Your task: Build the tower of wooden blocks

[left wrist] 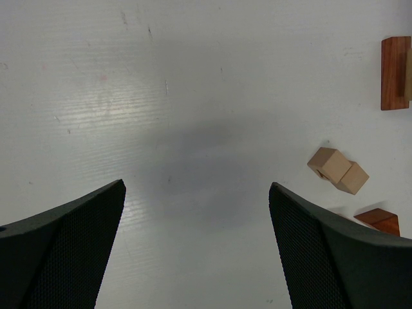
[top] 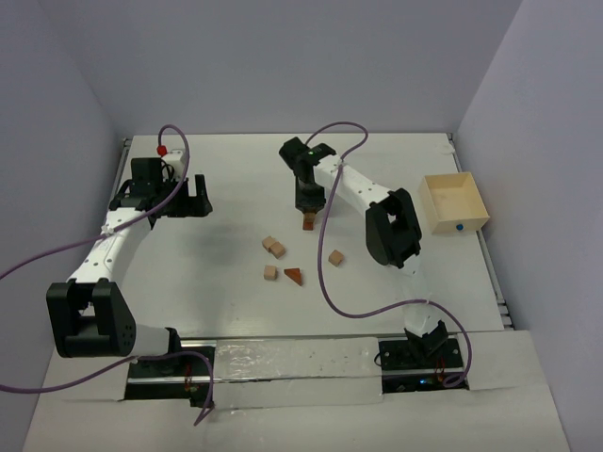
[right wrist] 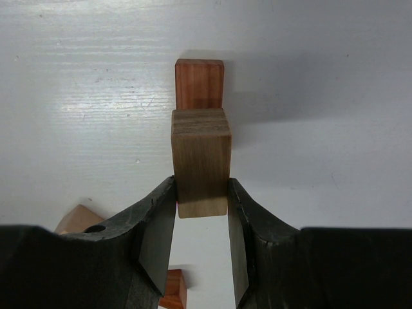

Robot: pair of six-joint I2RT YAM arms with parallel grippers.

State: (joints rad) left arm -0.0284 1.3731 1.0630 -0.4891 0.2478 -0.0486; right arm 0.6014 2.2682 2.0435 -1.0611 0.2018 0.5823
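Note:
My right gripper (top: 307,201) is shut on an oblong tan-brown block (right wrist: 201,161) and holds it directly over an oblong reddish-brown block on the table (top: 226,179). I cannot tell if the two blocks touch. The reddish-brown block (top: 307,224) shows just below the fingers in the top view. Loose blocks lie nearer: two touching tan cubes (top: 273,247), one tan cube (top: 270,273), a reddish-brown wedge (top: 294,275) and another tan cube (top: 335,258). My left gripper (top: 193,201) is open and empty over bare table at the left (left wrist: 196,185); the tan pair (left wrist: 338,170) lies to its right.
A large pale wooden square box (top: 453,202) with a blue dot stands at the right edge of the table. Purple cables hang from both arms; the right one loops down past the lone tan cube. White walls close in the table.

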